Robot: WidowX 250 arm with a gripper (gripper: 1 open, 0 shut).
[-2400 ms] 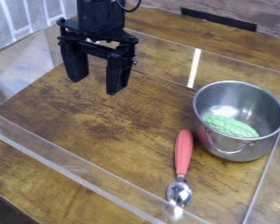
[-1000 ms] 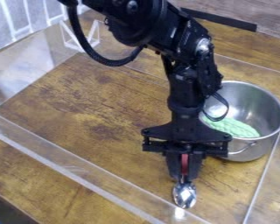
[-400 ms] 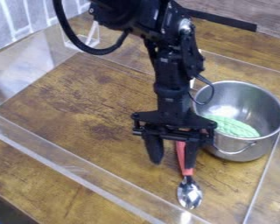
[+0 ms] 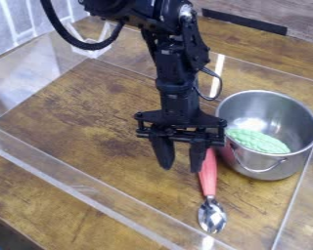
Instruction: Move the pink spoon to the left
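Note:
The pink spoon (image 4: 209, 178) lies flat on the wooden table, red handle pointing away from me, and its shiny bowl (image 4: 211, 217) is near the front edge. My gripper (image 4: 183, 163) points straight down just left of the handle. Its two black fingers (image 4: 167, 154) stand apart and nothing is between them. The right finger is close beside the top of the handle; I cannot tell whether it touches. The spoon rests free on the table.
A steel pot (image 4: 292, 115) with green contents sits right of the spoon, close to the handle's upper end. A clear plastic wall (image 4: 42, 174) runs along the front and left of the table. Bare wood lies to the left of the gripper.
The gripper, shut low over the spoon handle a second ago, has opened, let go of the handle, and shifted left and slightly up. The spoon lies on the table.

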